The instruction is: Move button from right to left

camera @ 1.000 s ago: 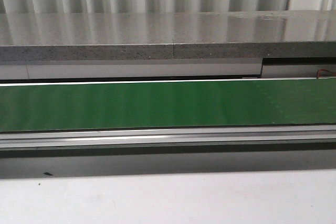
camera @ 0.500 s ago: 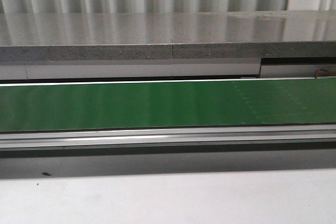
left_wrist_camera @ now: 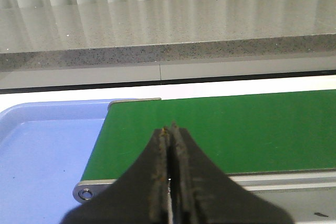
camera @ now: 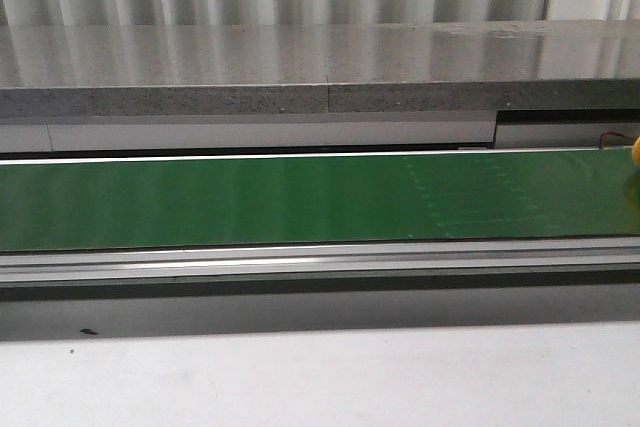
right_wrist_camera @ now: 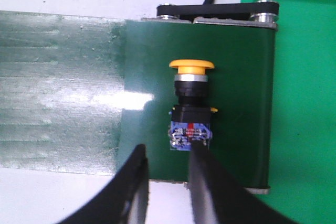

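Button (right_wrist_camera: 190, 109): lies on its side on the green belt (camera: 300, 197), at the belt's right end by the black roller bracket (right_wrist_camera: 218, 10); yellow cap points toward the belt's far edge, blue-and-clear block toward the near edge. In the front view only a yellow sliver shows at the right border (camera: 635, 152)
Why there: judged to be set on the belt so that it can travel from right to left
Right claw (right_wrist_camera: 168, 177): fingers apart and empty, hanging over the belt's near edge; one finger overlaps the block's near corner in the wrist view, contact cannot be told
Left claw (left_wrist_camera: 170, 132): fingers pressed together, holding nothing, hovering at the near edge of the belt's left end
Green tray (right_wrist_camera: 304, 77): just beyond the belt's right end
Blue tray (left_wrist_camera: 47, 150): butts the belt's left end, interior bare where visible; probably the receiving place
Edges: belt runs between a metal rail (camera: 300, 265) on the near side and a raised grey stone ledge (camera: 300, 67) on the far side
Open room: belt surface left of the button shows nothing in the way; white bench (camera: 300, 377) on the near side
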Robot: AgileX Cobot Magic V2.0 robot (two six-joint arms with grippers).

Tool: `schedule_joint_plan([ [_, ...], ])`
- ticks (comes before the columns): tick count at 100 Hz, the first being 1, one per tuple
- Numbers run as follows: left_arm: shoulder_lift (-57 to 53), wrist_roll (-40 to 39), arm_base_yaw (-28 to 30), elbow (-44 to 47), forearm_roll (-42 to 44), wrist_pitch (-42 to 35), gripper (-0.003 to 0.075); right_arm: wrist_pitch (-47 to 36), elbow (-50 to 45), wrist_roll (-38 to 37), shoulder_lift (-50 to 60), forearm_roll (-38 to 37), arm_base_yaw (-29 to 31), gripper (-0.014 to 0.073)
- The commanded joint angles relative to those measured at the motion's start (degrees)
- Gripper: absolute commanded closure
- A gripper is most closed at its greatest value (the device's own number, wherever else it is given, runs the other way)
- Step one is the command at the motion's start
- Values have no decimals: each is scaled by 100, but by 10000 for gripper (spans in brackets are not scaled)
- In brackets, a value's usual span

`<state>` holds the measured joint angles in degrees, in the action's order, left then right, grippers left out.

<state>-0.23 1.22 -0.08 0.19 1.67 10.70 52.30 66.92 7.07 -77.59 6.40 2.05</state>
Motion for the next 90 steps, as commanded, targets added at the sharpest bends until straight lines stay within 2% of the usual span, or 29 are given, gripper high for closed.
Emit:
schedule_joint_plan([
  [1, -186, -50, -34, 220, -15, -443, 741, -476, -140, 71, 474, -116, -70, 635],
  [3, -186, -50, -34, 220, -15, -443, 741, -551, -222, 71, 550, -116, -70, 669],
  [26, -186, -50, -34, 220, -15, -443, 741, -1308, -1127, 71, 1475, -116, -70, 660],
  [62, -186, -50, -34, 220, -15, -443, 741, -3247, -3063, 71, 3541, -116, -70, 660],
  [90, -186, -50, -34, 220, -15, -443, 741, -3812, -4324, 71, 5165, -116, -70, 660],
])
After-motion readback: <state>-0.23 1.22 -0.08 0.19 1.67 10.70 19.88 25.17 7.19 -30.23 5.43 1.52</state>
